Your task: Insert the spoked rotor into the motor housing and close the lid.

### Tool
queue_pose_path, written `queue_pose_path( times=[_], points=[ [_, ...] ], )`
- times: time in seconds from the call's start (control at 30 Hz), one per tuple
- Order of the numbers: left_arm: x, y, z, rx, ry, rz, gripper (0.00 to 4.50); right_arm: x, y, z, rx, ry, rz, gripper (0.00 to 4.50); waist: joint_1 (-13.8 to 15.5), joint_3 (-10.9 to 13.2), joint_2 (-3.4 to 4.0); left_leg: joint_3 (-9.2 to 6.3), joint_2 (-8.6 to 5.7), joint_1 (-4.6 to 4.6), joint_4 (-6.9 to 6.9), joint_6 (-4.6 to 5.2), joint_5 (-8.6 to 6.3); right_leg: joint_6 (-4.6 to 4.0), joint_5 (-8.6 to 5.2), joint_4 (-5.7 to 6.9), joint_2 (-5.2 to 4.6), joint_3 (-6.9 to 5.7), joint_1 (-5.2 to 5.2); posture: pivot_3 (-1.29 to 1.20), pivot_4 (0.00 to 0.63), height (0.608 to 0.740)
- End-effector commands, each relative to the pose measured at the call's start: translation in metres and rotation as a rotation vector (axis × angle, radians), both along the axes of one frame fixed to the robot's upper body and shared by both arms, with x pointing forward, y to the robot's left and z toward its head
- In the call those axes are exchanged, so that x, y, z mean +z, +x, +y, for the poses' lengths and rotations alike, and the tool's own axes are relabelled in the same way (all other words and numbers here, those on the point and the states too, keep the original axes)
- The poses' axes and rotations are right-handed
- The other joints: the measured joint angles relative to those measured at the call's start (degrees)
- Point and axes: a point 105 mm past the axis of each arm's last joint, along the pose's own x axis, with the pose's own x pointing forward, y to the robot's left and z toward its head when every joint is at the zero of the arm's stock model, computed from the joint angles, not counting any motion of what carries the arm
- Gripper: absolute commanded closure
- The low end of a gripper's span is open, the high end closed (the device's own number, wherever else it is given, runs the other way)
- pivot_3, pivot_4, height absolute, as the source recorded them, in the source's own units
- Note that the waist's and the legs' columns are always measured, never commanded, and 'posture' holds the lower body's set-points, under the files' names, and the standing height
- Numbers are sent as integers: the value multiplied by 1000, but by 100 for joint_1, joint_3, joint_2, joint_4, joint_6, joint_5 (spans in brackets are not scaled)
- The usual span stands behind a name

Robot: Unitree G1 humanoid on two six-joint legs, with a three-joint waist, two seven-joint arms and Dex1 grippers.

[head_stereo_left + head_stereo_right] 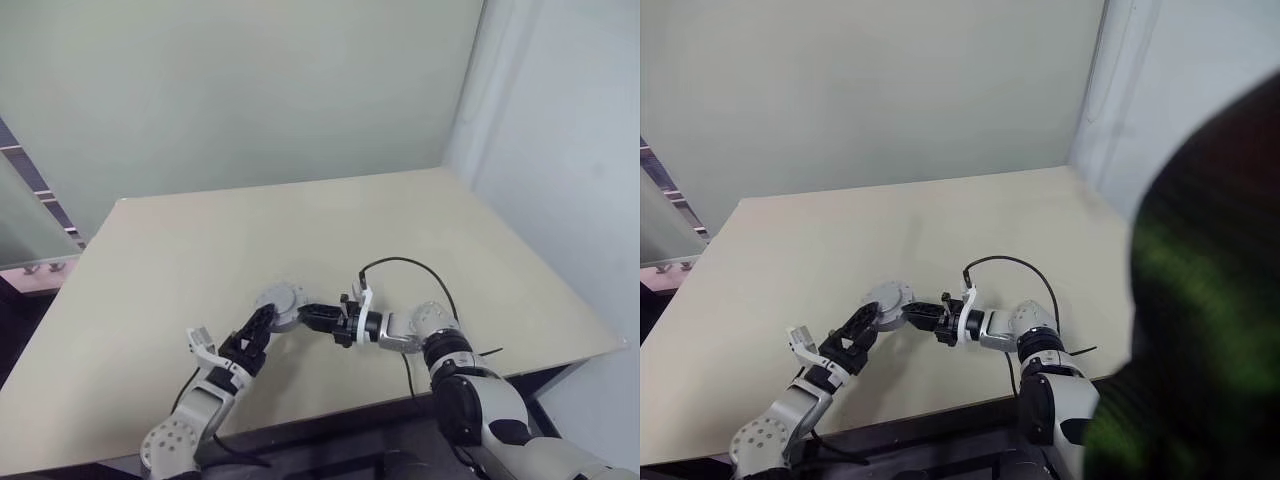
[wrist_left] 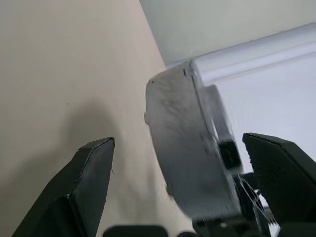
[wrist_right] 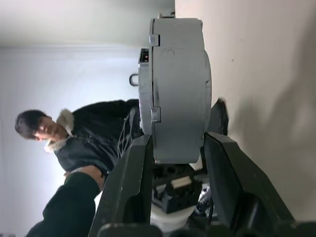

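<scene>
1. The right arm reaches in from the lower right of the head views, bent at the elbow, its forearm lying low over the beige desk (image 1: pixel 300 230) and pointing toward the robot's left
2. The right gripper (image 1: pixel 316 316) lies roughly level, and a black cable (image 1: pixel 410 265) loops up over its wrist
3. Its jaws are part closed on the motor housing (image 1: pixel 279 304), a round grey metal puck; in the right wrist view the two black fingers (image 3: pixel 131 182) press the puck's two flat faces, with the rim standing edge-on between them
4. The housing sits near the middle of the desk's near half, held at the tip of the right gripper; whether it rests on the desk or is just above it cannot be told
5. The left arm rises from the lower left, forearm angled up and to the right, so that the left gripper (image 1: pixel 258 331) points at the housing from below and to the left
6. The left jaws are spread wide and hold nothing; in the left wrist view the housing lies between the two black fingertips (image 2: pixel 94 168), clear of the one beside the desk, while contact with the other cannot be told
7. A person (image 3: pixel 86 143) in a dark jacket shows behind the housing in the right wrist view
</scene>
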Motion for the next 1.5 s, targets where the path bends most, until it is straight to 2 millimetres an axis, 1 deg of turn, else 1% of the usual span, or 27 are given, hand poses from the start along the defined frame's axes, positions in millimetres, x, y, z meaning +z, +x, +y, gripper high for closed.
queue_pose_path(
  times=[0.03, 0.13, 0.27, 0.37, 0.4, 0.5, 0.53, 0.8, 1.03, 1.1, 1.2, 1.33, 1.43, 1.47, 1.5],
  points=[
    [14, 10, -1, 8, -34, -69, 0, 29, 2, 10, 19, 120, -63, 3199, 15, 0, 0, 1, 0, 0, 0, 0, 0, 0, 1, 0, 1, 1, 0, 0, 0, 740],
    [16, 14, -5, 0, -44, -81, 0, 26, -1, 10, 31, 108, -58, 3199, 21, -1, -1, 1, 0, 0, 0, 0, 0, 0, 2, 0, 1, 2, 0, 0, 0, 740],
    [16, 14, -9, -10, -60, -87, 0, 23, -3, 10, 35, 94, -53, 3199, 22, -1, -1, 1, -1, -1, 1, 2, -1, 1, 4, 0, 1, 5, 0, 0, 0, 740],
    [13, 11, -11, -23, -66, -84, 598, 23, -4, 10, 35, 89, -52, 3199, 22, -1, -1, 1, -1, -1, 1, 2, -1, 1, 4, 0, 1, 5, 0, 0, 0, 740],
    [13, 11, -12, -23, -67, -82, 880, 22, -4, 10, 36, 88, -52, 3199, 22, -1, -1, 1, -1, -1, 2, 2, -1, 1, 4, 0, 1, 5, 0, 0, 0, 740],
    [11, 11, -11, -15, -65, -73, 1972, 22, -4, 9, 33, 85, -51, 3199, 22, -2, -3, 3, 0, -1, 4, 2, -1, 1, 5, 1, 2, 6, 0, 0, 0, 740],
    [10, 10, -11, -19, -63, -71, 2195, 22, -3, 9, 32, 83, -50, 3199, 21, -2, -3, 3, 0, -1, 5, 2, -1, 1, 5, 1, 3, 6, 0, 0, 0, 740],
    [7, 11, -13, -25, -53, -60, 2255, 20, 0, 8, 7, 70, -55, 3199, 22, -2, -3, 4, 0, 0, 8, 2, -1, 2, 7, 1, 7, 11, 2, 0, 0, 740],
    [7, 20, -9, 46, -48, -66, 2295, 15, 12, 3, -86, 20, -144, 3199, 33, -3, -3, 4, 1, -1, 12, 2, -1, 1, 11, 1, 11, 15, 4, 0, 0, 740],
    [8, 22, -7, 66, -55, -73, 2311, 15, 14, 1, -99, 16, -172, 2446, 46, -3, -4, 4, 2, -2, 15, 2, -1, 2, 12, 0, 13, 16, 5, 0, 0, 740],
    [10, 26, -6, 85, -60, -84, 2444, 15, 17, -2, -123, 7, -199, 1449, 59, -3, -3, 4, 2, -2, 16, 2, -1, 2, 13, 0, 17, 21, 5, 0, 0, 740],
    [12, 30, -3, 121, -58, -101, 2453, 18, 24, -8, -175, 4, -223, 23, 62, -3, -3, 7, 10, -1, 16, 3, -1, -2, 16, 0, 27, 26, 5, 0, 0, 740],
    [17, 33, 6, 170, -48, -125, 2454, 16, 30, -15, -221, -48, -270, 0, 67, -3, -3, 6, 17, -1, 16, 3, -1, -6, 19, 0, 35, 26, 5, 0, 0, 740],
    [19, 33, 9, 183, -36, -136, 2454, 16, 32, -16, -227, -69, -303, 0, 68, -3, -3, 7, 18, -1, 17, 3, -1, -8, 20, 0, 37, 28, 5, 0, 0, 740],
    [22, 34, 13, 200, -15, -149, 2454, 18, 32, -16, -224, -94, -373, 0, 69, -3, -3, 7, 20, 0, 18, 3, -1, -8, 20, 0, 40, 29, 5, 0, 0, 740]
  ],
)
